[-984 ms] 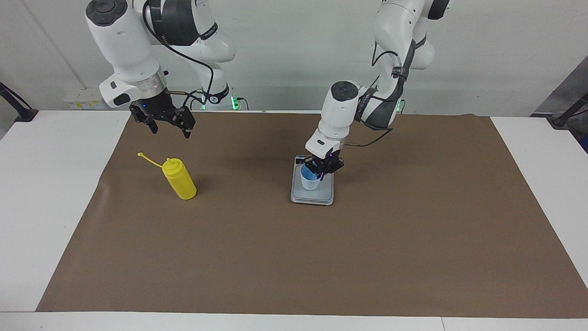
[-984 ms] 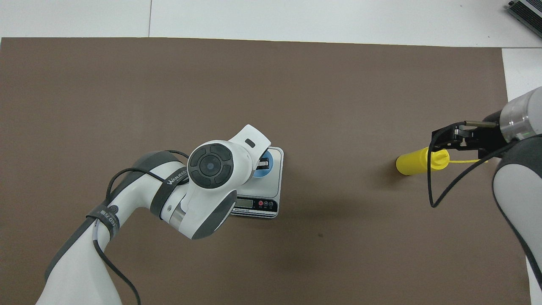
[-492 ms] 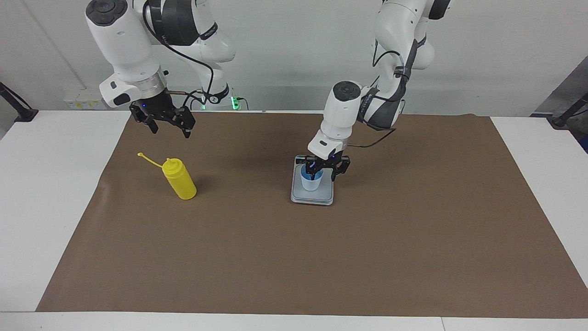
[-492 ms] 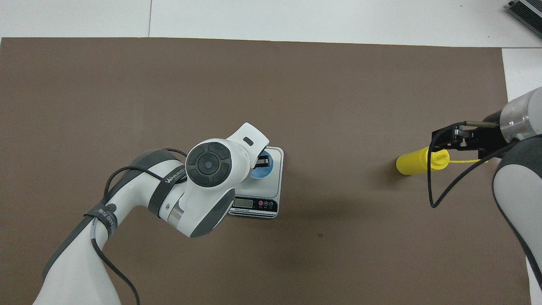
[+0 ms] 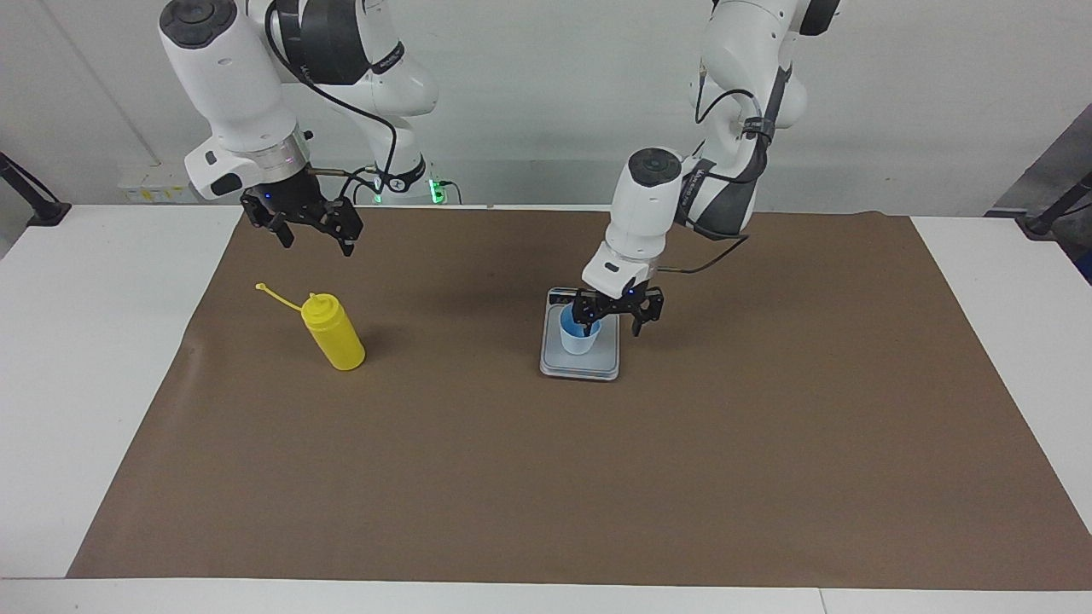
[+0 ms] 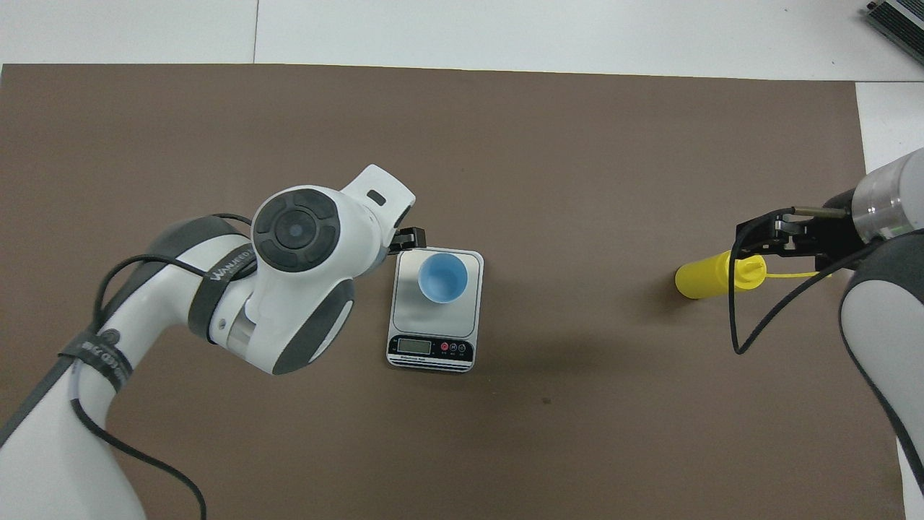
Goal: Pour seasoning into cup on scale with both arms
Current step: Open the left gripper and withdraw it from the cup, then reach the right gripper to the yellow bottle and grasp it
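Note:
The pale blue cup stands alone on the silver-grey scale in the middle of the mat. My left gripper hangs open just above the scale, beside the cup's rim toward the left arm's end, holding nothing. In the overhead view its wrist hides most of it. The yellow seasoning bottle stands on the mat toward the right arm's end, its cap strap sticking out. Raised over the bottle, my right gripper is open and holds nothing.
A brown mat covers most of the white table. The scale's dark display strip faces the robots. A black cable loops down from the right wrist near the bottle.
My left gripper opened, let go of the cup, rose a little and shifted toward the left arm's end. The cup stays on the scale. The right arm has not moved.

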Robot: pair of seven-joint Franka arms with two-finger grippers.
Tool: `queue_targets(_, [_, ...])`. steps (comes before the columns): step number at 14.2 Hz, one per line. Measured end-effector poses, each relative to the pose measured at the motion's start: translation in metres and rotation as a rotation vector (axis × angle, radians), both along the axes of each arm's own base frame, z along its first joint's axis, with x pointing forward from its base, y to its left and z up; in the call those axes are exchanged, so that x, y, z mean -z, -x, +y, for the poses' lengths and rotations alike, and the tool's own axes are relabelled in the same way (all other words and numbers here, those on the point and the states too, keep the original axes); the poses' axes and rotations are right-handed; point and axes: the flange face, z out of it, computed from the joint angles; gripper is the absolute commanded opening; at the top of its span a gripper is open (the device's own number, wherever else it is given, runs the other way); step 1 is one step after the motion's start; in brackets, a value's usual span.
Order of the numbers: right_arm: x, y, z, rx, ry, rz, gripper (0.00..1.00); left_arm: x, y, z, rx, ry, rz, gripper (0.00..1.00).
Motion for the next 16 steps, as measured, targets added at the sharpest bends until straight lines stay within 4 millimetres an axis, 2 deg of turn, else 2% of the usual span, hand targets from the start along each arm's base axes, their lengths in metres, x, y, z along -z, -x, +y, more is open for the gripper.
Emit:
queue_targets(4, [0.0, 0.0, 0.0, 0.0, 0.0, 0.0, 1.0, -0.025, -0.008, 0.075, 0.096, -0.048, 0.037, 1.0])
queue_targets(9, [-0.005, 0.0, 0.0, 0.0, -0.002, -0.018, 1.0, -0.07, -0.003, 0.156, 0.184, -0.071, 0.063, 1.0])
queue_targets(11, [-0.01, -0.001, 0.0, -0.015, -0.004, -0.029, 1.0, -0.093, -0.001, 0.173, 0.184, -0.071, 0.069, 1.0])
queue_targets(13, [-0.01, -0.001, -0.003, -0.095, -0.007, -0.028, 1.0, -0.111, 0.001, 0.172, 0.179, -0.053, 0.081, 1.0])
queue_targets(16, [-0.005, -0.003, -0.031, -0.258, -0.046, -0.039, 1.0, -0.133, 0.0, 0.18, 0.153, -0.009, 0.075, 1.0])
